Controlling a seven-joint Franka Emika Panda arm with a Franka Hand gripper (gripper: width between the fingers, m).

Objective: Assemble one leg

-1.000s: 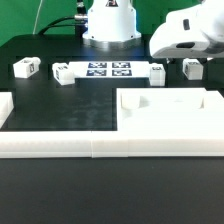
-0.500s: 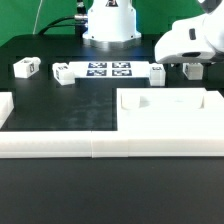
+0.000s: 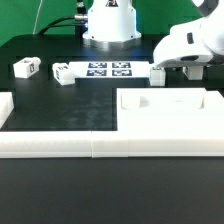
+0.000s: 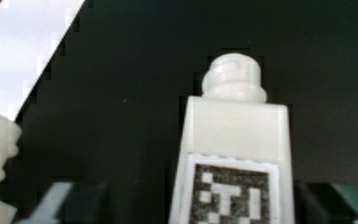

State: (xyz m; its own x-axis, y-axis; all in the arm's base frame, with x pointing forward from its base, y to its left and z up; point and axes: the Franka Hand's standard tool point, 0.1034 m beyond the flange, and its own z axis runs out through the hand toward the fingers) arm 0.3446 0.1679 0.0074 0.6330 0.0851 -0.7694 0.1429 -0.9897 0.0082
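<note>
A leg (image 4: pixel 234 130), a small white block with a round peg at its far end and a black-and-white tag, lies on the black table between my fingers. My gripper (image 4: pixel 202 205) is open, with one finger (image 4: pixel 60 203) on each side of the leg and dark gaps between. In the exterior view the gripper (image 3: pixel 190 66) hangs low at the back right and hides part of this leg. Three more legs lie at the back: two on the exterior view's left (image 3: pixel 25 68) (image 3: pixel 62 73) and one (image 3: pixel 157 71) beside the gripper.
The marker board (image 3: pixel 107 70) lies at the back middle. The large white panel (image 3: pixel 170 115) sits at the front right of the exterior view, just in front of the gripper. Long white rails (image 3: pixel 60 143) run along the front. The robot base (image 3: pixel 108 22) stands behind.
The gripper has come down, now partly covering the leg at the back right. Nothing else has moved.
</note>
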